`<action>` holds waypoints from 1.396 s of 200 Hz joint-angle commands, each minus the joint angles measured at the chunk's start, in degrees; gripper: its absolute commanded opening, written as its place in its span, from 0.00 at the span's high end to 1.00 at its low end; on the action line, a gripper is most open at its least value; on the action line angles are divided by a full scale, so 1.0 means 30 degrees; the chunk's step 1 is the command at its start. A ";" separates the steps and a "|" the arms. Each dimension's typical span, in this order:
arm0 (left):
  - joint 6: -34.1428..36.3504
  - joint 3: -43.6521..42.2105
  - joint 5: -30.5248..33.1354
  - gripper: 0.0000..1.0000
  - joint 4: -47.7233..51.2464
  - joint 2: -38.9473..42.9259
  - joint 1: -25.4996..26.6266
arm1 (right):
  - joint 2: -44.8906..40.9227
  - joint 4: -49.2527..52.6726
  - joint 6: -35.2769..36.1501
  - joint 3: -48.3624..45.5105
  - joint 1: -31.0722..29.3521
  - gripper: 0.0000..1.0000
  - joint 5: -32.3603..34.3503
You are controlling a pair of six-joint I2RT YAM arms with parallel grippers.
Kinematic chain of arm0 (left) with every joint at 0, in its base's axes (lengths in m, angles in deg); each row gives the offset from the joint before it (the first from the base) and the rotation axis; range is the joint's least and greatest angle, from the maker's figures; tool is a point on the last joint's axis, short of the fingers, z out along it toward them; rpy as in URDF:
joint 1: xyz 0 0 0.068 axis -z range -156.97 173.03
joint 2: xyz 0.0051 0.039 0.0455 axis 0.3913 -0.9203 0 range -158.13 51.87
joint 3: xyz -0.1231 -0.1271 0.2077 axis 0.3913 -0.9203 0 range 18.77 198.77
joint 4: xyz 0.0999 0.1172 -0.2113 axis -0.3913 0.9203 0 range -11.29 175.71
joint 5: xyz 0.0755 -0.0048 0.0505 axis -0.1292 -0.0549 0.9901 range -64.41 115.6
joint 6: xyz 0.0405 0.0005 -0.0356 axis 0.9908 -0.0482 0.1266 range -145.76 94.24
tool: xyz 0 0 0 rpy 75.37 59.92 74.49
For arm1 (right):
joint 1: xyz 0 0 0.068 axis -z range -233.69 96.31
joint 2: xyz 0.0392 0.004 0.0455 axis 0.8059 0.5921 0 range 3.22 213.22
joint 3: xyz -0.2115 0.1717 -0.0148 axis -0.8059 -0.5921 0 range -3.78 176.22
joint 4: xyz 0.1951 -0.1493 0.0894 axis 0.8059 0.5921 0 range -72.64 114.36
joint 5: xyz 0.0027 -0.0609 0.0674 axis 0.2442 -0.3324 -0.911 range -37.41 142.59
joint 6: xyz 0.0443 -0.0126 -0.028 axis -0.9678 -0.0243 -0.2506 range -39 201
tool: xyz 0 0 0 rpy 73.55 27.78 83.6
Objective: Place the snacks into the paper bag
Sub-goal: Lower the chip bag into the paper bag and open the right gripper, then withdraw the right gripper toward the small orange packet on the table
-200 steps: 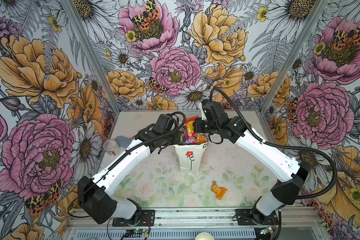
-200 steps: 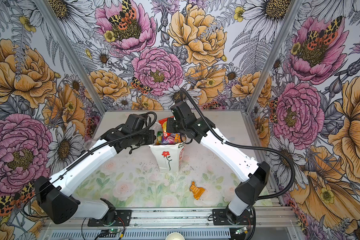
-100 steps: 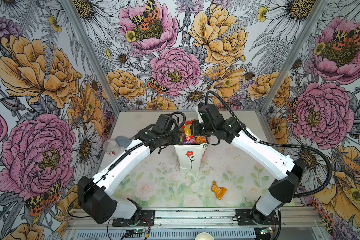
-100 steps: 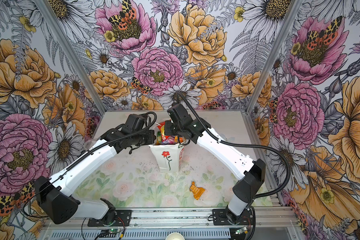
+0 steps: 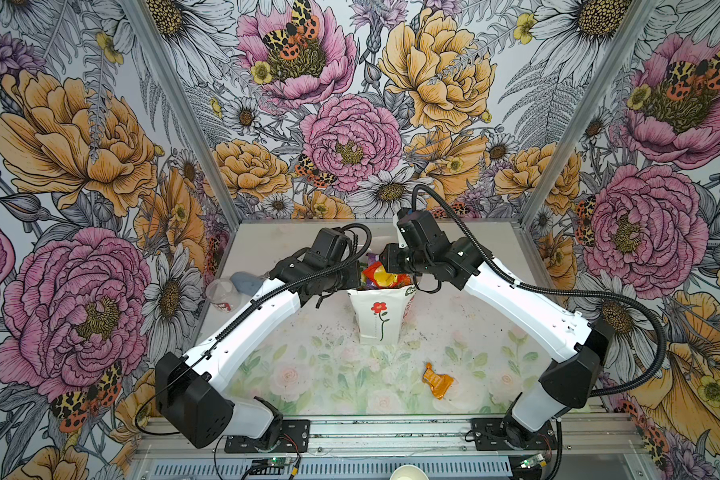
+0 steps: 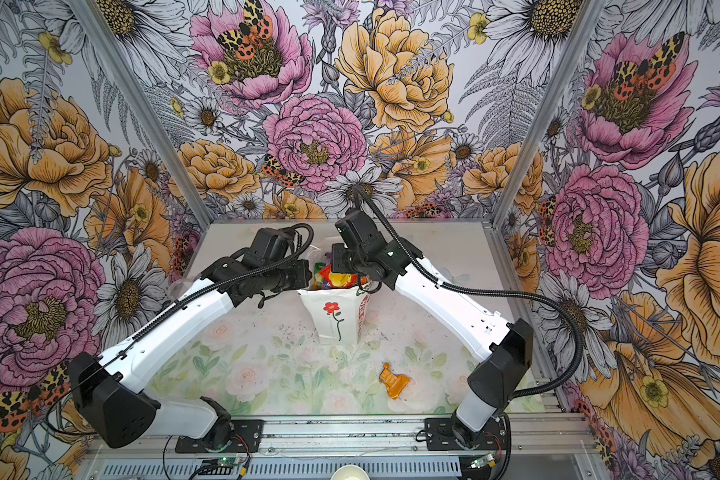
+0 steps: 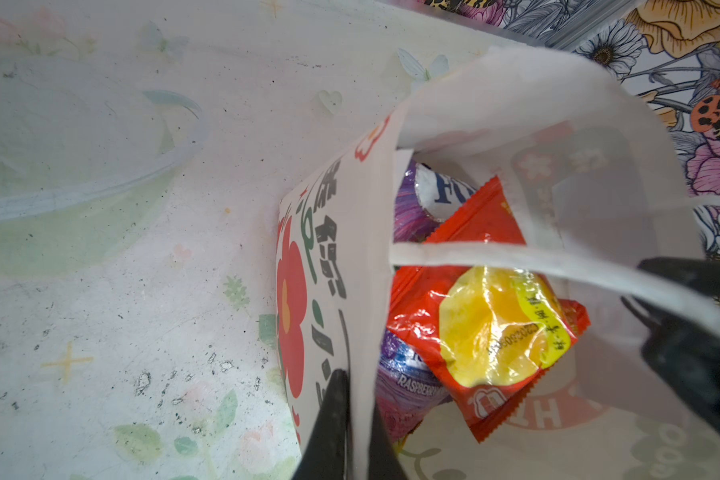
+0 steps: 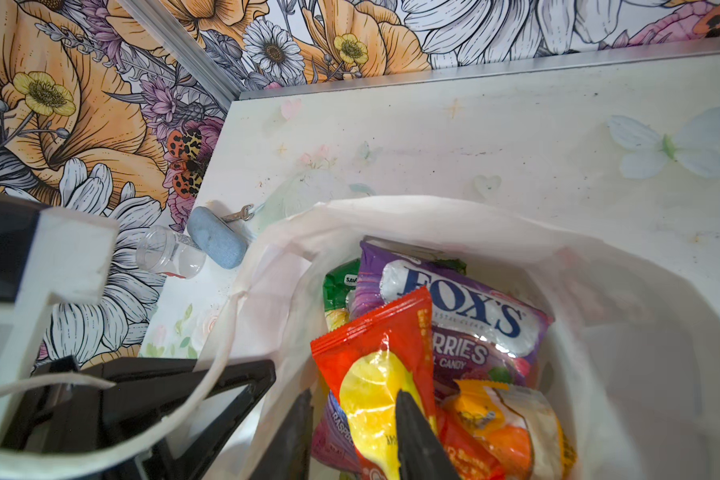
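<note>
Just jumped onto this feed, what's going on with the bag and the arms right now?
The left tool is shut on the side wall of the paper bag, steadying it upright. The right tool is over the bag's mouth with its jaws apart around a red and yellow packet, which lies on top of the other snacks inside. One small orange packet lies on the table in front of the bag, not yet packed.

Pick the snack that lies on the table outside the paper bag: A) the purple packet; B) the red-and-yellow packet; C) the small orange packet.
C: the small orange packet lies on the table in front of the paper bag; the purple packet and red-and-yellow packet sit inside it.
</note>
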State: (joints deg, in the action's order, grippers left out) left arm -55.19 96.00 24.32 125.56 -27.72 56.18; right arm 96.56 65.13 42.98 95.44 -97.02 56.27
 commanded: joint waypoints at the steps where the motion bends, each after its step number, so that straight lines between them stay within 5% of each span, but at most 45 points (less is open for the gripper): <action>1: 0.0377 0.0140 -0.0285 0.92 -0.0998 0.0544 -0.0150 | -0.1293 -0.0141 0.0089 -0.0114 -0.0146 0.63 0.0844; 50: 0.0437 0.0147 -0.0191 0.92 -0.0970 0.0573 -0.0150 | -0.2903 0.0133 0.0734 -0.0137 -0.0141 0.61 0.0406; 104: 0.0468 0.0155 -0.0134 0.92 -0.0968 0.0603 -0.0150 | -0.6904 0.2587 0.1885 -0.1394 -0.0146 0.53 0.2346; 199: 0.0437 0.0206 -0.0263 0.92 -0.0990 0.0603 -0.0267 | -1.2581 0.4271 -0.1820 -1.1281 -0.0142 0.49 0.2973; 242: 0.0448 0.0200 -0.0268 0.92 -0.0978 0.0627 -0.0259 | -1.2563 0.2912 -0.2763 -1.5624 -0.0433 0.31 0.1055; 279: 0.0436 0.0191 -0.0266 0.92 -0.0991 0.0604 -0.0293 | -1.1838 0.0435 -0.2585 -1.8500 -0.1775 0.28 -0.1067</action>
State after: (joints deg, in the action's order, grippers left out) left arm -55.19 96.00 24.32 125.32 -27.72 55.85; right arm 59.87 73.17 35.70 43.22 -99.52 58.37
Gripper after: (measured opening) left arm 0.081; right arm 0.718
